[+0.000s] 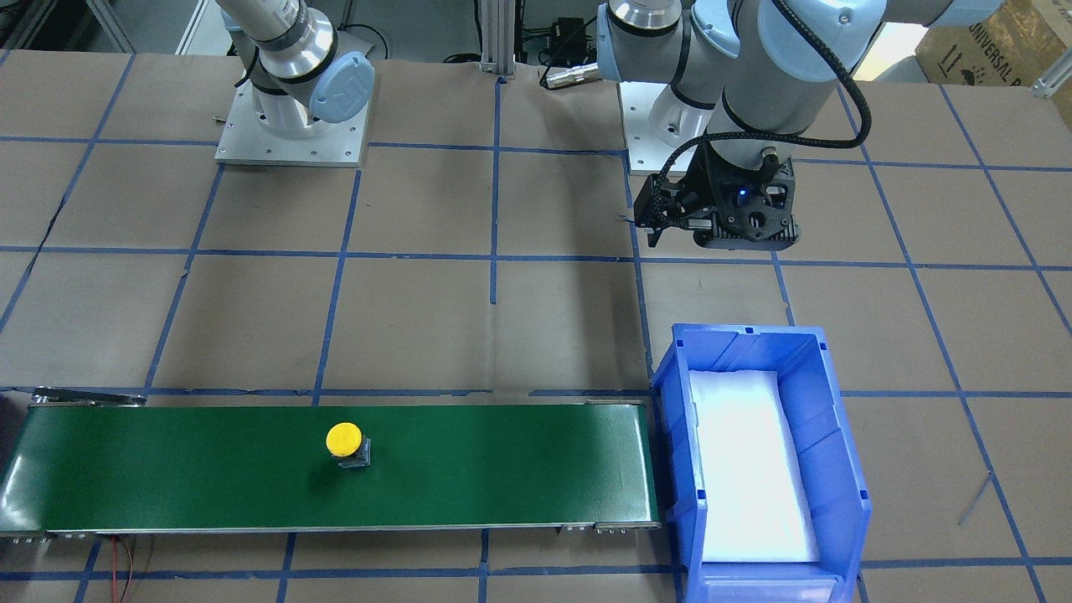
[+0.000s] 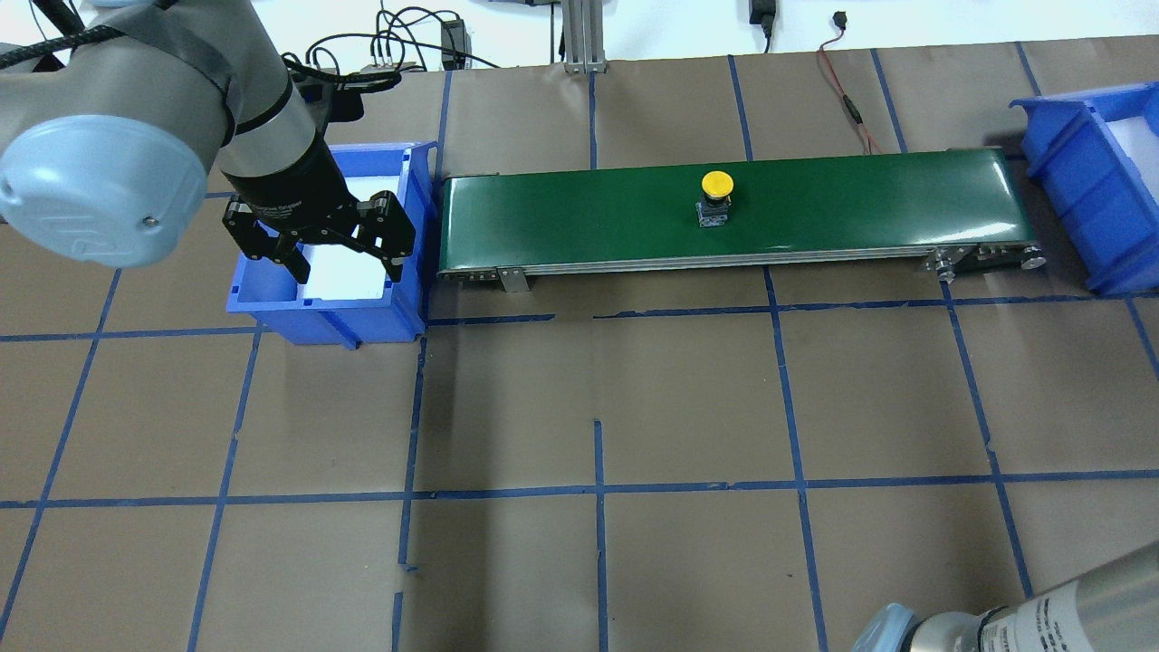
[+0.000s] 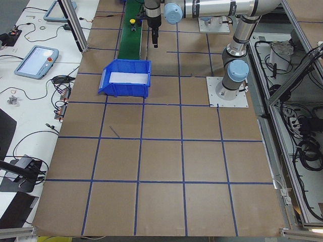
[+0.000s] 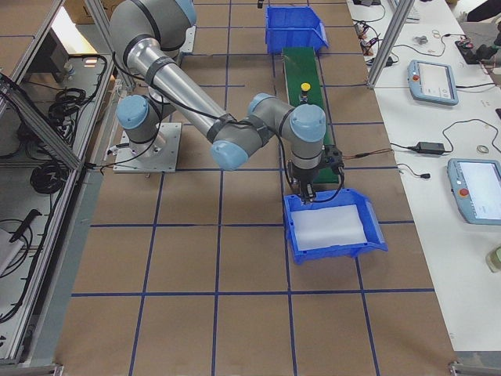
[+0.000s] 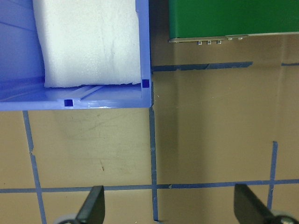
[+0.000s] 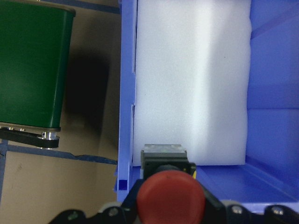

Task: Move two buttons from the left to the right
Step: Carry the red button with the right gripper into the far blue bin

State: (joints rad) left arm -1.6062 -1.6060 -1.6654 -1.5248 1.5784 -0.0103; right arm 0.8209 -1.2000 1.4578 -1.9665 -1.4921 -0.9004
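Delivery unfinished: red button [image 6: 173, 193] pinched in right gripper [image 6: 173, 203] above right bin [image 6: 273, 60], not yet dropped; yellow button [image 2: 716, 185] midway along conveyor belt [image 2: 860, 199]; left gripper [image 2: 347, 267] spread, empty.

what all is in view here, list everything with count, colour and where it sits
yellow button: 1, yellow cap, standing mid-belt
red button: 1, red cap, held in the right tool
conveyor belt: 1, green, between the bins
left bin: 1, blue, at the belt's left end
right bin: 1, blue, at the belt's right end
foam pads: 2, white, one in each bin
table: 1, brown, blue tape grid
left tool: 1, black, open, raised near the left bin
right tool: 1, black, over the right bin
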